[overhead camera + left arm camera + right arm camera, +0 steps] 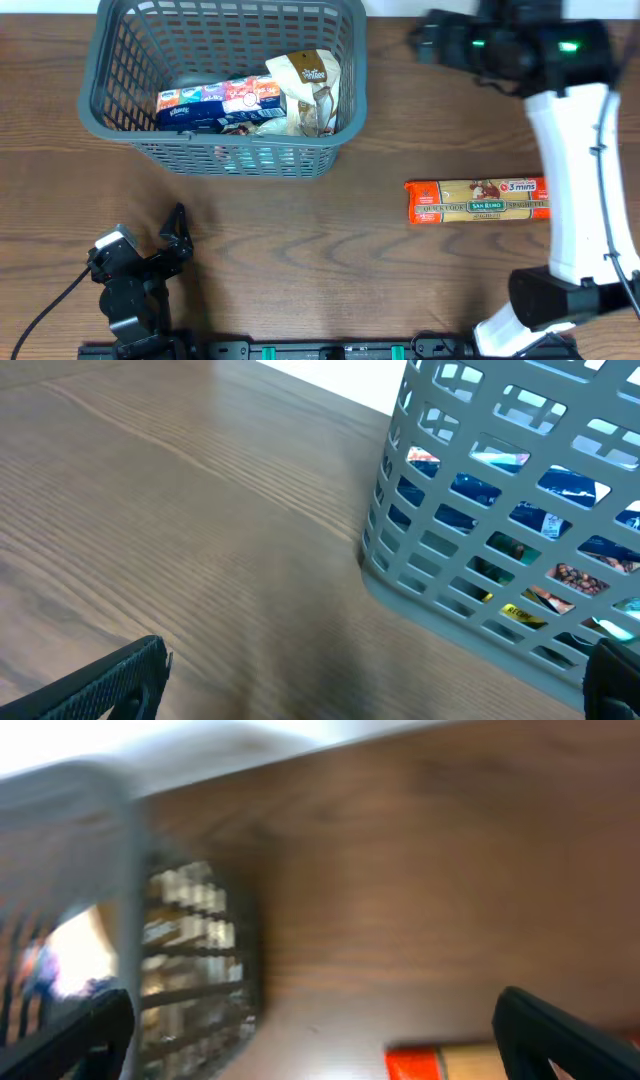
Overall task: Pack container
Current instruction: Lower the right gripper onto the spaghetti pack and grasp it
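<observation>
Here, the container (225,155), a big grey basket with lattice sides, stands on the far left part of the wooden counter (330,260). Inside it lies a blue pack of tissues (215,105), stretched left to right across the bottom. A beige bag (310,90) leans against the basket's right wall, touching the right end of the tissues.

The right end effector (312,1000) hangs over the far right of the counter, to the right of the basket's far right corner and clear of its rim. Its wrist view is blurred, yet the two fingers (560,1040) plainly stand far apart at the lower corners, with bare wood and the end of the spaghetti packet in view between them; it holds nothing.

A long orange packet of spaghetti (478,200) lies flat on the counter to the right, nearer than the basket and well apart from it. It runs left to right, and its right end passes under the white arm (575,180).

The left end effector (180,230) sits low at the near left, near the basket's near wall without touching it. Its jaws are spread wide and empty; its wrist view looks across bare wood to the lattice.
</observation>
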`<state>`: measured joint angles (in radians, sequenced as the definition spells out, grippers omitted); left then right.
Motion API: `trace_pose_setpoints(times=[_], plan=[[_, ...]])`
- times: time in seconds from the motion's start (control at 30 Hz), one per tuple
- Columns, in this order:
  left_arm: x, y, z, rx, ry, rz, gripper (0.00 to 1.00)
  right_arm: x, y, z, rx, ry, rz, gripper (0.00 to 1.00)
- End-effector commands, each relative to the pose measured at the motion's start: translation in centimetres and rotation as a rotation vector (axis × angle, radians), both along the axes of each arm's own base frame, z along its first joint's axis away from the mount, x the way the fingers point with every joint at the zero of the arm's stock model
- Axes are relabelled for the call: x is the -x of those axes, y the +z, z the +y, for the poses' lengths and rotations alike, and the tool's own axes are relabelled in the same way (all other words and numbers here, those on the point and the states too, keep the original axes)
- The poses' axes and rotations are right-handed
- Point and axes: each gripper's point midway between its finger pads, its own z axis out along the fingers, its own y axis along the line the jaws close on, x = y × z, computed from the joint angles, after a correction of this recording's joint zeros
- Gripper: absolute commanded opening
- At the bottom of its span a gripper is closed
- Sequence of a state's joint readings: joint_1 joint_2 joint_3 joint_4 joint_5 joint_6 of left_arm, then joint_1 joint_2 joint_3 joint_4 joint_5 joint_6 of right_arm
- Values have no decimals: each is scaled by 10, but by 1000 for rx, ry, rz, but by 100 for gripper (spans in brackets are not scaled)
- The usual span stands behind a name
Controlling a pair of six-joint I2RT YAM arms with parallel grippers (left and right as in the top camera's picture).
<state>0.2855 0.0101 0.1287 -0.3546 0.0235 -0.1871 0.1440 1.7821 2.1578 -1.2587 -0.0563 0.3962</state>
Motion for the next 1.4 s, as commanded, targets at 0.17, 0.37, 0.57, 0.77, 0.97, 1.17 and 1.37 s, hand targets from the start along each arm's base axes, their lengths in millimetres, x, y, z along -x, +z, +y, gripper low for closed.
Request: trace_pose_setpoints(times=[0.17, 0.37, 0.57, 0.77, 0.97, 1.17, 1.37], plan=[[0, -9, -1, 11, -5, 15, 99, 28, -13, -82, -90, -356, 141, 99], [0, -9, -1, 11, -4, 15, 99, 49, -60, -117, -157, -629, 303, 99], [0, -9, -1, 11, -5, 15, 98, 43, -128, -127, -174, -692, 377, 99], [0, -9, -1, 11, -4, 15, 99, 49, -185, -126, -166, -702, 436, 99], [0, -9, -1, 11, -5, 15, 99, 75, -231, -116, -201, -736, 546, 99], [0, -9, -1, 11, -5, 15, 98, 99, -270, -100, -280, -796, 642, 97], [0, -9, -1, 11, -4, 15, 99, 124, -282, -96, -276, -853, 732, 96]])
